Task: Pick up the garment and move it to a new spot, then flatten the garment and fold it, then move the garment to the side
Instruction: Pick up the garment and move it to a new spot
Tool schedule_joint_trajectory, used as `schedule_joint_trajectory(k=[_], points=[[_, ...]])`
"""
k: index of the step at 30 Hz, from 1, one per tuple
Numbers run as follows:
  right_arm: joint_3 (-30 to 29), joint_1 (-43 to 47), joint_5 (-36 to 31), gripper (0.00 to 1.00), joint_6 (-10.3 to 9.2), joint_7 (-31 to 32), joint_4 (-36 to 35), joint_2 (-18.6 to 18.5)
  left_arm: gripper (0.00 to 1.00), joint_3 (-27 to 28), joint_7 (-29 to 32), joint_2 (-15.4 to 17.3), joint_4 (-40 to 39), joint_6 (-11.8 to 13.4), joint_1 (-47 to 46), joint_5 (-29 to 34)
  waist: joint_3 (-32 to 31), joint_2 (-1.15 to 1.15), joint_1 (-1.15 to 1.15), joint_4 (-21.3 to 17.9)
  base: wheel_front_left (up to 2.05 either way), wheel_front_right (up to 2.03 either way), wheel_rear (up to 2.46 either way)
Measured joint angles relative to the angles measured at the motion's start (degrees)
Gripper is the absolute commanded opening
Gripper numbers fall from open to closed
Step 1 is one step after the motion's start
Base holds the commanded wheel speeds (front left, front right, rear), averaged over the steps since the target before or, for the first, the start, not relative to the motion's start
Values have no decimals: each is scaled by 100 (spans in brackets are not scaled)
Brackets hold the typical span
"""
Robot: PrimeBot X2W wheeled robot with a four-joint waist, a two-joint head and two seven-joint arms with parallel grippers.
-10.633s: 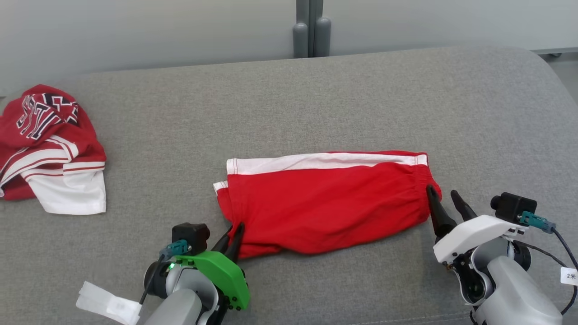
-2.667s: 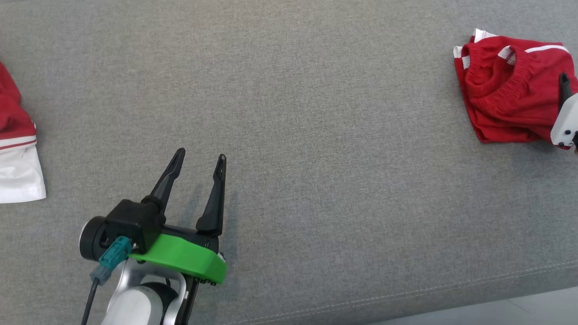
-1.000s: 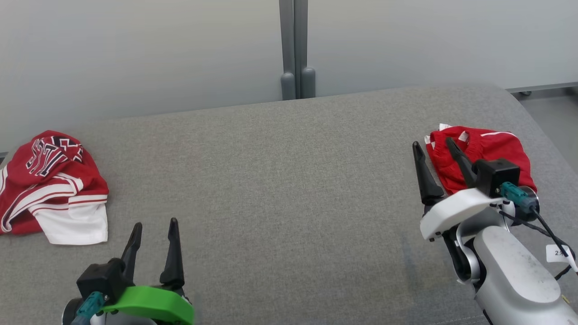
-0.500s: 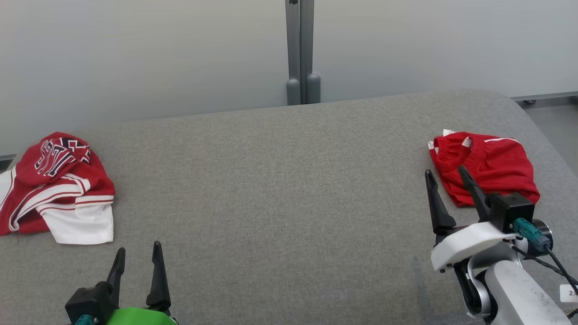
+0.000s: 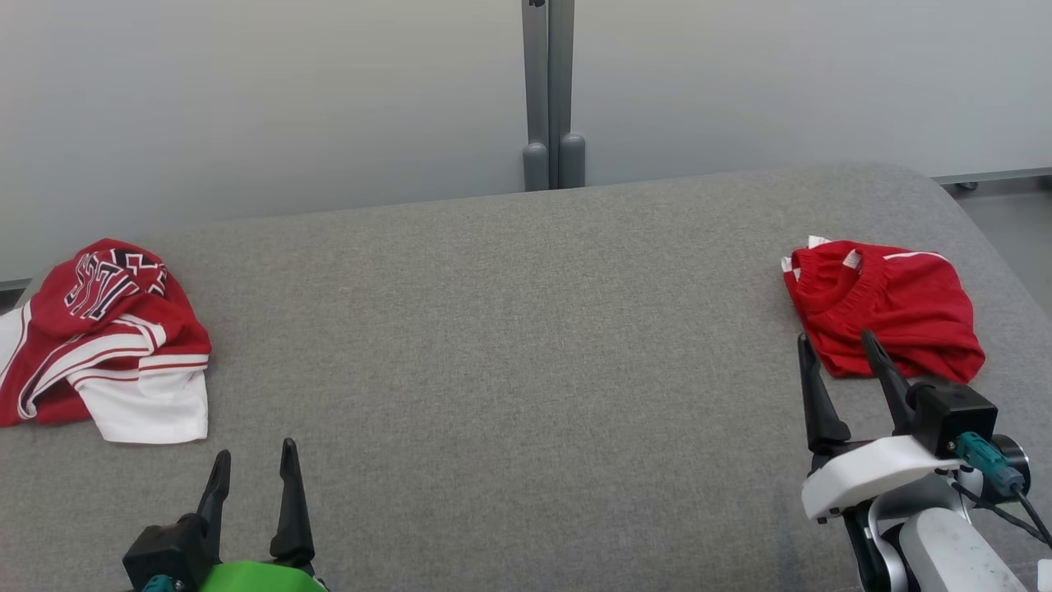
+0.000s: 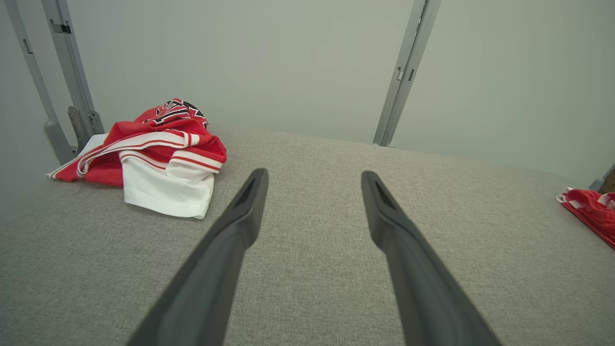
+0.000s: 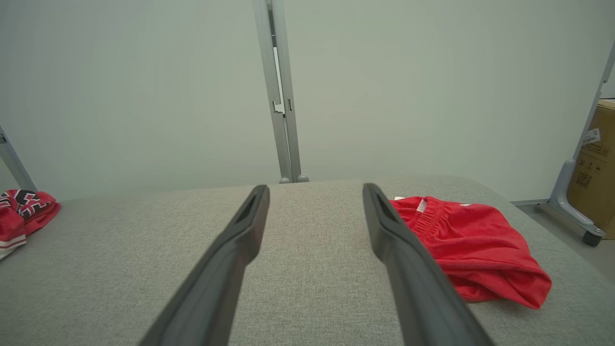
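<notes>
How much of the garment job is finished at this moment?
Done, it seems: the red shorts lie folded at the right side of the grey surface. In hand: nothing; the left gripper and right gripper are open, empty. Left: perhaps the crumpled jersey.

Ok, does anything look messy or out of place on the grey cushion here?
The red shorts at the right side lie bunched, waistband puckered, not a flat fold. The red-and-white jersey at the left is a crumpled heap. The left gripper and right gripper are open and empty.
</notes>
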Motion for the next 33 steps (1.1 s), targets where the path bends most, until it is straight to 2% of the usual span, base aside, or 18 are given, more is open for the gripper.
schedule_joint_trajectory(k=[10, 16, 23, 33], points=[[-223, 293, -154, 100, -1, 0, -167, 58, 100, -29, -23, -10, -8, 0, 1, 51, -14, 0, 0, 53, 0, 0, 0], [-348, 476, -196, 100, -1, 0, -267, 101, 100, -155, -13, -18, -4, 0, 1, 110, -48, 0, 0, 215, 0, 0, 0], [-212, 535, -243, 100, -1, 0, -382, 186, 100, -119, -13, -18, -5, 0, 1, 189, -94, 0, 0, 570, 0, 0, 0], [138, 538, -244, 100, 60, 0, -413, 349, 100, 279, -14, -22, -153, 1, 130, 309, -149, 0, 0, 1267, 0, 0, 0]])
